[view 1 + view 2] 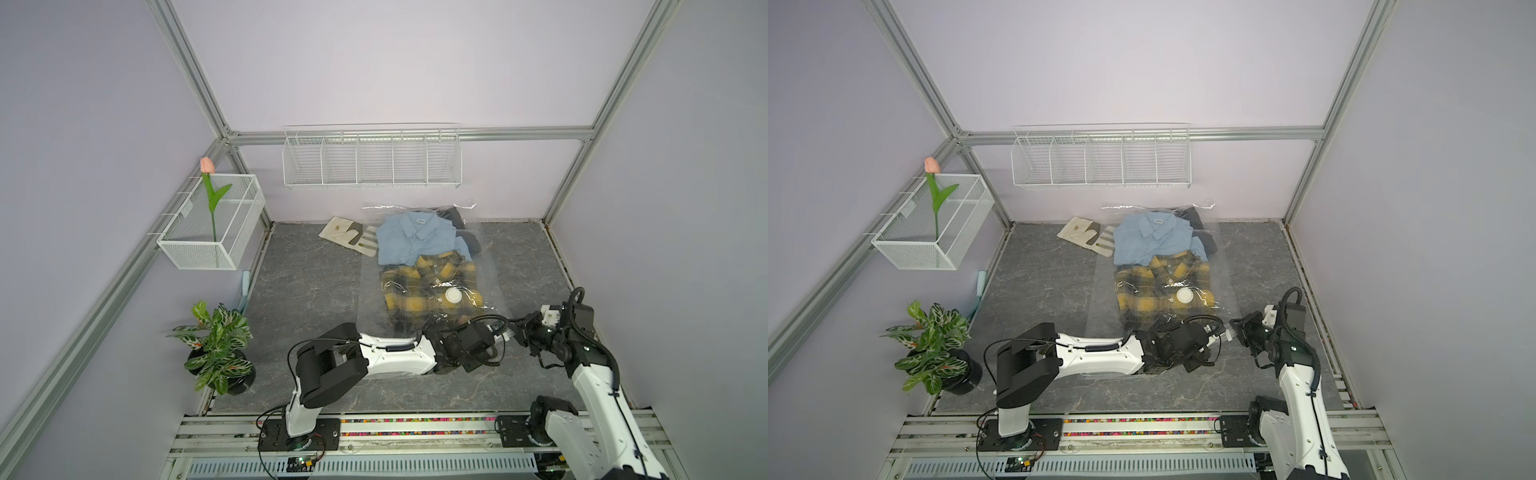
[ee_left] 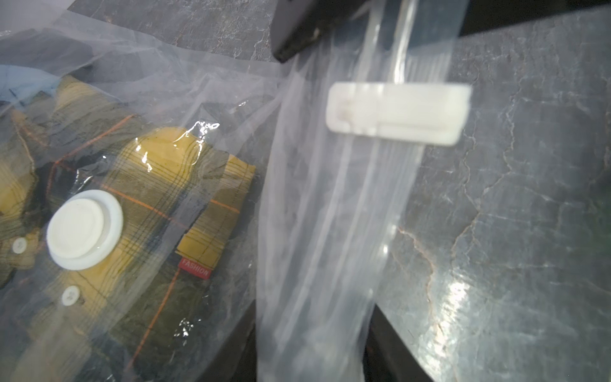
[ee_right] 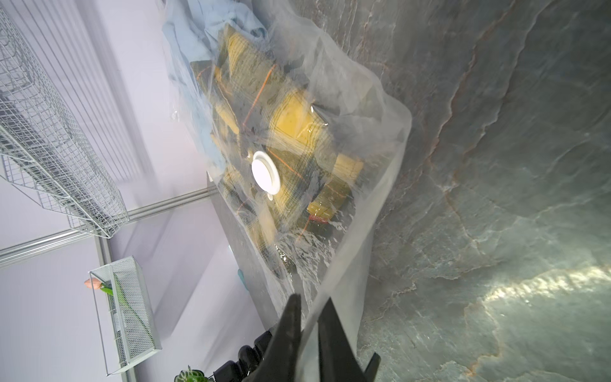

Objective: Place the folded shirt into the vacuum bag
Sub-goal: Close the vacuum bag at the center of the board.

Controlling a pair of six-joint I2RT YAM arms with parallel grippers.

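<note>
The clear vacuum bag (image 1: 370, 299) lies flat on the grey marble table. A folded yellow plaid shirt (image 1: 415, 286) sits inside it, under the round white valve (image 1: 453, 296). In the left wrist view the shirt (image 2: 158, 172) and valve (image 2: 84, 230) show through the film. The bag's near strip carries the white slider clip (image 2: 398, 112). This strip runs between the spread fingers of my left gripper (image 2: 314, 334), whose jaws stand apart. My right gripper (image 3: 312, 307) is shut on the bag's edge film, just right of the left gripper (image 1: 1223, 334).
A blue shirt (image 1: 411, 241) and a dark garment lie deeper in the bag, toward the back wall. A cream cloth item (image 1: 345, 237) rests left of the bag. A potted plant (image 1: 216, 345) stands front left, under a white mesh basket (image 1: 212, 232). A wire shelf (image 1: 372, 162) hangs on the back wall.
</note>
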